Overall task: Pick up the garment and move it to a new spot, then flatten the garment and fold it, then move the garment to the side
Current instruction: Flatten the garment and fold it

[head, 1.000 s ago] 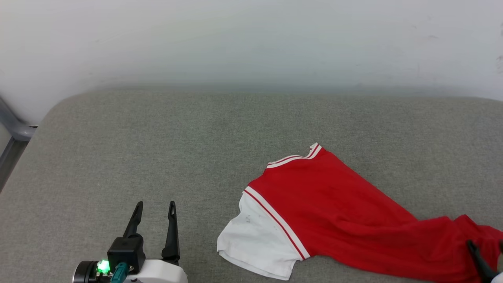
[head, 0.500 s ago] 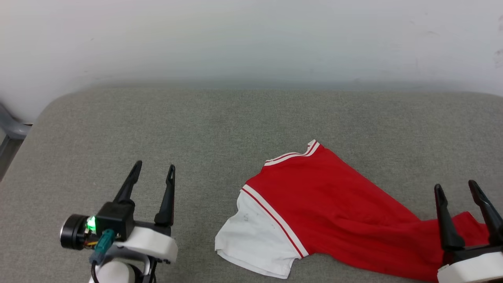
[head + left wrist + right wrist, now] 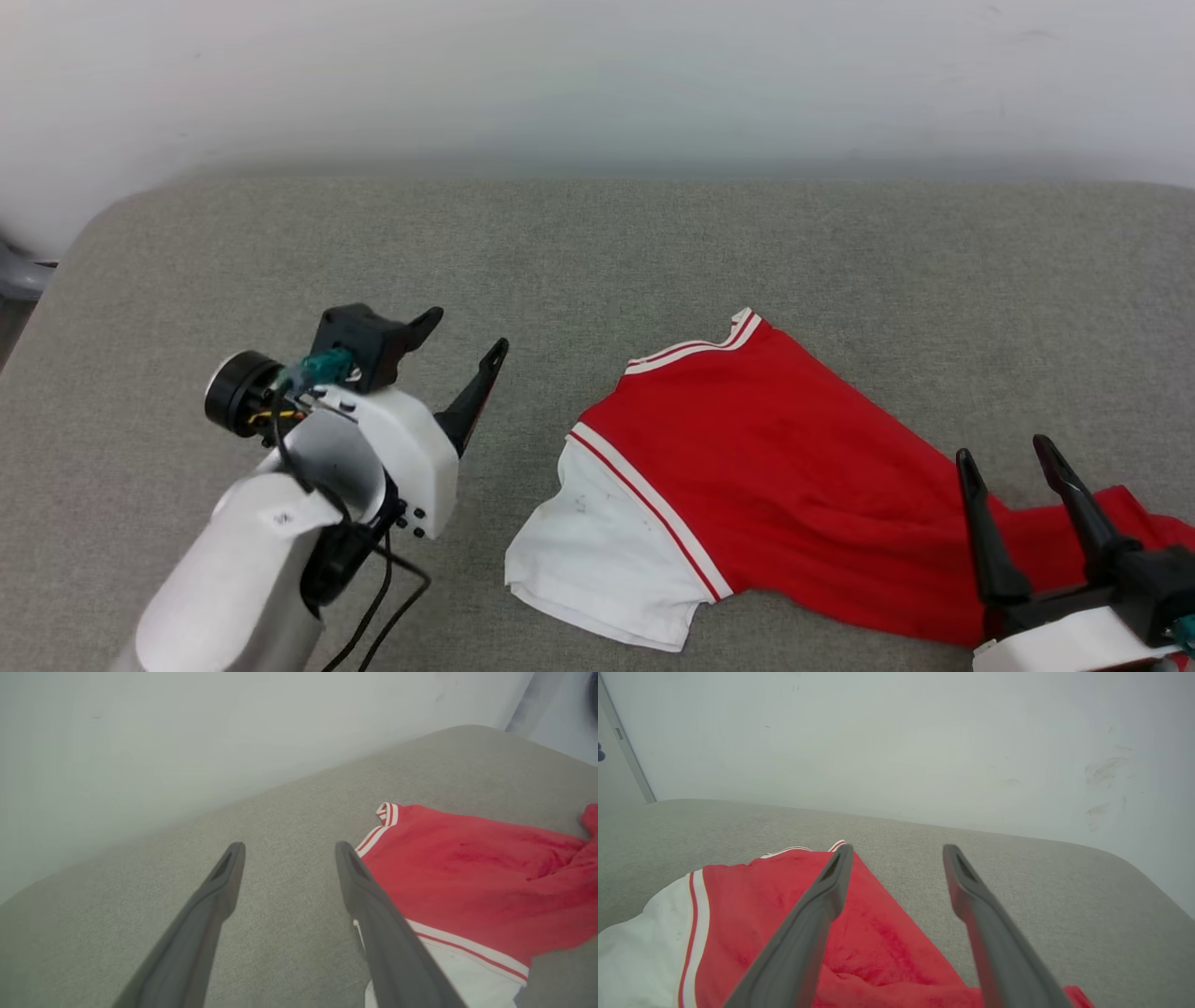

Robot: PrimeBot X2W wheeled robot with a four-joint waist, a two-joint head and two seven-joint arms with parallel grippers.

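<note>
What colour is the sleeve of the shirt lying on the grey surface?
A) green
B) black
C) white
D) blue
C: the sleeve of the shirt is white, with a red-and-white stripe where it meets the red body.

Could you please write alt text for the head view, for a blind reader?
A red-and-white garment lies rumpled on a grey fabric surface, right of centre. The open left gripper hangs to its left; the open right gripper is at its lower right end.
</note>
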